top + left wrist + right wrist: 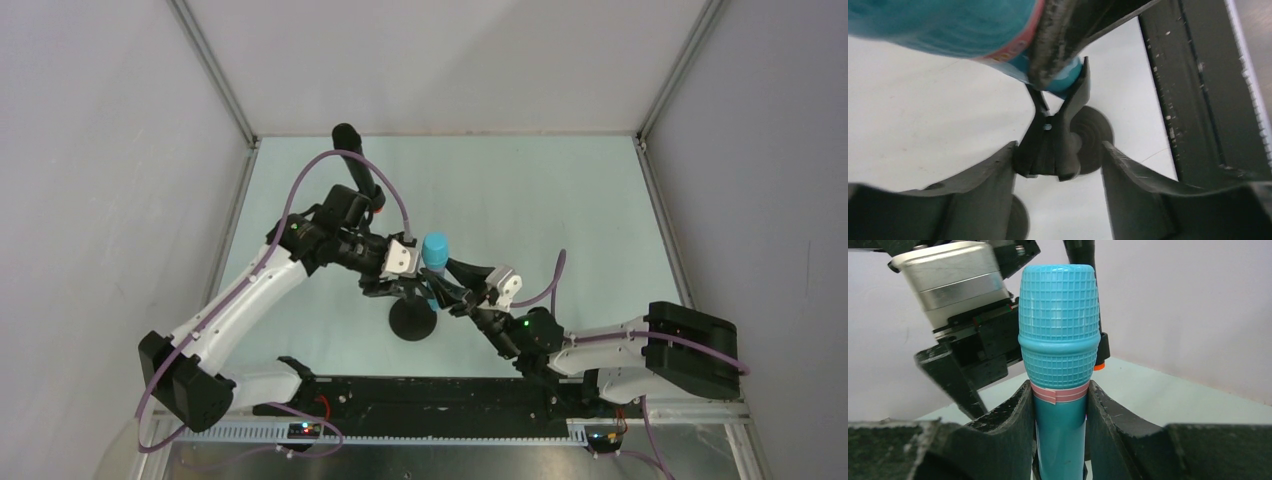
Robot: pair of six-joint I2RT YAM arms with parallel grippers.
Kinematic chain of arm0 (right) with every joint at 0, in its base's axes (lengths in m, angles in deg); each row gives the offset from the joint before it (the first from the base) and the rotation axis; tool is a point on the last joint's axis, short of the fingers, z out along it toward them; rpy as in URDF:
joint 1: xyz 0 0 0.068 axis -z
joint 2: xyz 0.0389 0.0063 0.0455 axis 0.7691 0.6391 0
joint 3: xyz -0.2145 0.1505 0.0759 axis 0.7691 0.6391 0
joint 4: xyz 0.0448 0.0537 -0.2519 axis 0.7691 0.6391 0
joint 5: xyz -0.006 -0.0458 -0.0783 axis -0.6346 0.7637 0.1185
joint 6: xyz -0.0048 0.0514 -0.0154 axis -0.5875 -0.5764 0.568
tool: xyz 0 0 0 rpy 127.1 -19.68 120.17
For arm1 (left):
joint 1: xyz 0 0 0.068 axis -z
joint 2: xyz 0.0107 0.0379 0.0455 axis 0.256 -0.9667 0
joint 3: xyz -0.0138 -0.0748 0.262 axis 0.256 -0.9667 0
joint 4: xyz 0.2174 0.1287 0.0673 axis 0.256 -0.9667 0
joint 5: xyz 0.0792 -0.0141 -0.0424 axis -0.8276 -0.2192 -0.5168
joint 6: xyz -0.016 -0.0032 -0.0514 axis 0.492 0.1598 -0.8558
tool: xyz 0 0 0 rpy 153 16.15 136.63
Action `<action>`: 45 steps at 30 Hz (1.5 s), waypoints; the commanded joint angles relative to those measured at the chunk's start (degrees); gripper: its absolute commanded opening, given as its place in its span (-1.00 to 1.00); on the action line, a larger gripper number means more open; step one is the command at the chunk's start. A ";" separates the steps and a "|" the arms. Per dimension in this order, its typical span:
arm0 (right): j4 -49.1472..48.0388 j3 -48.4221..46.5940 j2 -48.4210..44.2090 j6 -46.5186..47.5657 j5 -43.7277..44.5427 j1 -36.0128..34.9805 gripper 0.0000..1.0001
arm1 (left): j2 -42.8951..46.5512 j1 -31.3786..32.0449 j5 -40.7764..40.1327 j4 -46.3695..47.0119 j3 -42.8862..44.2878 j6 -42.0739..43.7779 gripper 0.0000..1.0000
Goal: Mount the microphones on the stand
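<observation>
Seating blue microphone (1058,340) in stand clip (1050,142), middle of counter (560,200) toward near edge; right pincer (1060,395) clamped below its head, left pincer (1058,147) parted around clip, gripping nothing. Align it with the fork, press down squarely, release once clip bites.

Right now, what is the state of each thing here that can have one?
turquoise microphone: roughly upright, lower end in the stand clip.
stand clip: prongs around that microphone's end.
black microphone: tilted, no pincer on it.
left pincer: open, fingers beside the stand clip, not touching.
right pincer: shut on the turquoise microphone.
stand base: flat, untouched.
</observation>
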 commanded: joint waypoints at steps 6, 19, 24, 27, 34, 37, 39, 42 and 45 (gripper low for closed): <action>-3.12 -1.43 -1.26 -2.51 1.76 0.74 -1.00 | -1.22 0.37 -1.18 -0.33 3.73 -0.63 -0.26; -3.27 -3.51 -0.23 -6.51 2.97 4.42 -1.00 | -1.55 -0.94 0.72 0.19 5.20 -14.41 -1.00; -3.23 -4.48 -0.65 -10.60 1.72 8.22 -1.00 | 2.56 -2.25 0.61 7.72 1.98 -22.25 -1.00; -3.19 -5.34 -0.21 -11.88 1.42 8.94 -1.00 | 3.05 -2.36 0.44 10.75 1.36 -24.64 -1.00; -3.18 -6.12 1.50 -15.07 3.34 8.68 -1.00 | 3.37 -2.27 0.78 13.90 0.63 -26.73 -1.00; -3.23 -6.23 2.66 -17.40 4.51 8.41 -1.00 | 4.08 -2.25 0.45 16.07 -0.51 -28.53 -1.00; -3.21 -6.58 3.40 -18.09 4.91 8.06 -1.00 | 4.49 -2.25 0.43 17.50 -1.32 -29.49 -0.99; -3.19 -7.29 3.92 -17.31 5.24 7.60 -1.00 | 4.92 -2.31 0.08 19.07 -2.02 -30.64 -1.00; -3.20 -7.82 4.48 -17.22 5.78 7.10 -1.00 | 6.01 -2.46 -0.79 22.30 -3.15 -33.52 -1.00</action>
